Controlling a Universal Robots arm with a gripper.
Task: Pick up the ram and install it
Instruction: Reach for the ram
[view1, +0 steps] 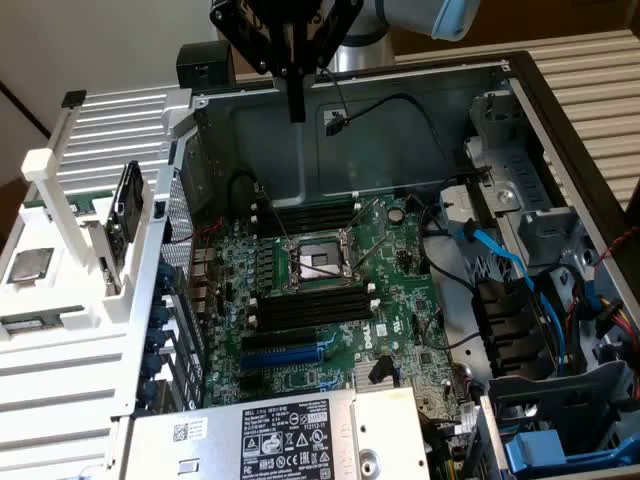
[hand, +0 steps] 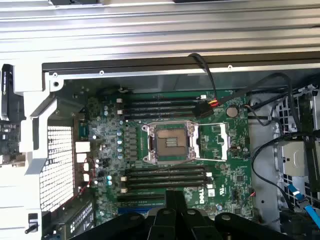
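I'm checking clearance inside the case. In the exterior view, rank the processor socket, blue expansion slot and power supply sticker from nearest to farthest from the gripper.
The gripper hangs over the case's far wall.
1. processor socket, centre of the view.
2. blue expansion slot, below the socket.
3. power supply sticker, at the bottom edge.

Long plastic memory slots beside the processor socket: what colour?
The long plastic memory slots are black; clearest in the wrist view.
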